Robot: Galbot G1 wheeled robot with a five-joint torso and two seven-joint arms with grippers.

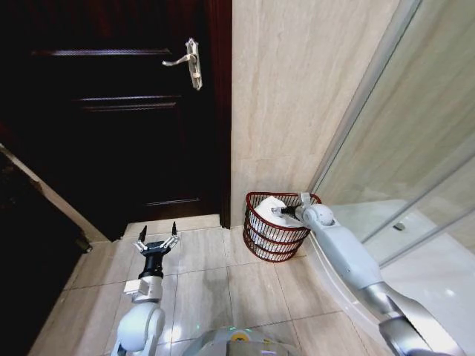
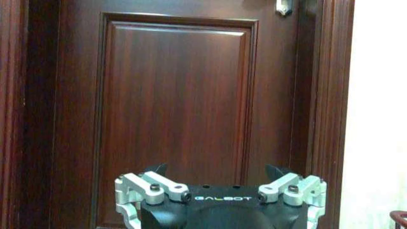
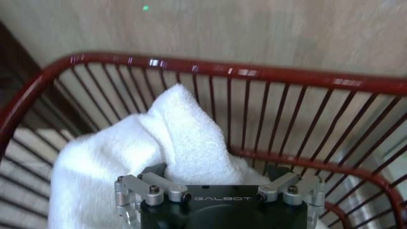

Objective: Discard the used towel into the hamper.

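The hamper, a dark red wire basket, stands on the tiled floor in the corner by the beige wall. The white towel lies bunched inside it. My right gripper reaches over the hamper's rim from the right. In the right wrist view the towel rises between the spread fingers of the right gripper, which is open, with the hamper's rim curving behind. My left gripper hangs open and empty above the floor tiles to the left, facing the door.
A dark wooden door with a metal handle closes the left side. A glass shower screen and its raised curb run along the right. Beige floor tiles lie between the arms.
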